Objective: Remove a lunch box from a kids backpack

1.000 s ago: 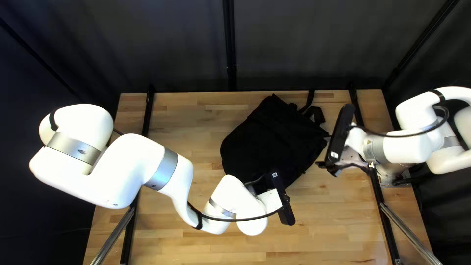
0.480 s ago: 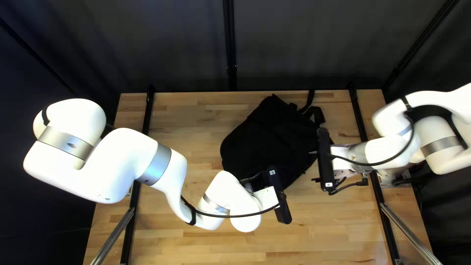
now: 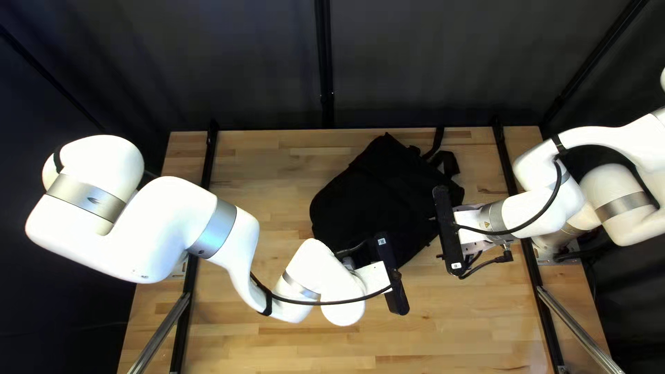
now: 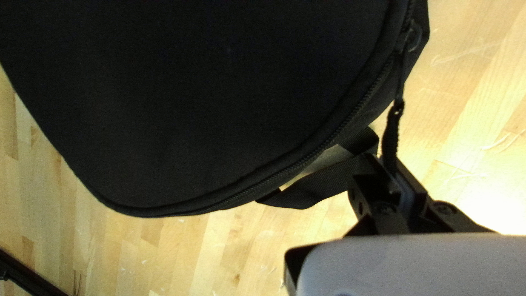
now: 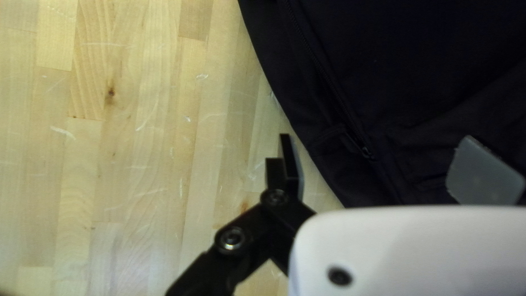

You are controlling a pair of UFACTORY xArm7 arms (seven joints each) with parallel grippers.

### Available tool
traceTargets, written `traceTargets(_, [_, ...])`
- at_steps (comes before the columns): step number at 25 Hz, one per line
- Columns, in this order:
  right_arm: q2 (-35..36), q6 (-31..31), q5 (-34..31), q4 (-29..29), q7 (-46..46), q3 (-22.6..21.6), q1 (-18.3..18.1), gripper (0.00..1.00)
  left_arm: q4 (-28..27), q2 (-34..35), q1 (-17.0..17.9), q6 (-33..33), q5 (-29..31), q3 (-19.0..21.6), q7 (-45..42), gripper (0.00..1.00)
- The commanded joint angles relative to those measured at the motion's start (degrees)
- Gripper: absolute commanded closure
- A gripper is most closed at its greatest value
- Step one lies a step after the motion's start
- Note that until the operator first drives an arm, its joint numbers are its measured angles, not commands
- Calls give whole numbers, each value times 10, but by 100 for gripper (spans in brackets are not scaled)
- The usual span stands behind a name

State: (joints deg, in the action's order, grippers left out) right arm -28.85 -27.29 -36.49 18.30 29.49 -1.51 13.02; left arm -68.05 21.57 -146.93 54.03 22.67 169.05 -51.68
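While our left gripper (image 4: 391, 168) pinches the zipper pull (image 4: 391, 131) at six o'clock of the backpack (image 3: 381, 194), our right gripper (image 5: 383, 156) is spread at its four o'clock. The lunch box is unseen, probably inside. We judge this as unzipping; next we should steady the cloth and draw the pull.

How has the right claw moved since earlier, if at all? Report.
Yes. In the top left view, the right claw moved left and toward the bottom, away from the right-hand black rail.
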Motion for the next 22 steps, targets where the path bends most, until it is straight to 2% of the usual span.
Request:
traceTargets(1, [42, 133, -224, -22, 103, -91, -101, 0, -2, -2, 3, 5, 1, 1, -1, 100])
traceTargets(2, [49, 143, -271, -18, 129, -105, -118, 0, -2, -2, 3, 5, 1, 1, -1, 100])
traceTargets(3, [60, 155, -351, -11, 176, -125, -141, 0, -3, -3, 3, 6, 1, 1, -1, 100])
traceTargets(5, [92, 152, -451, 16, 231, -129, -146, 0, -2, -3, 3, 5, 1, 2, -1, 100])
traceTargets(8, [133, 146, -545, 43, 277, -118, -142, 0, -1, -5, 4, 5, 2, 2, -1, 100])
traceTargets(11, [184, 147, -598, 82, 293, -104, -149, 0, 1, -6, 4, 4, 2, 2, -1, 100])
traceTargets(16, [224, 134, -593, 111, 277, -103, -152, 0, 2, -8, 5, 3, 2, 3, 0, 100])
traceTargets(22, [232, 114, -595, 113, 288, -107, -151, 0, 6, -10, 5, -2, 3, 3, -1, 100])
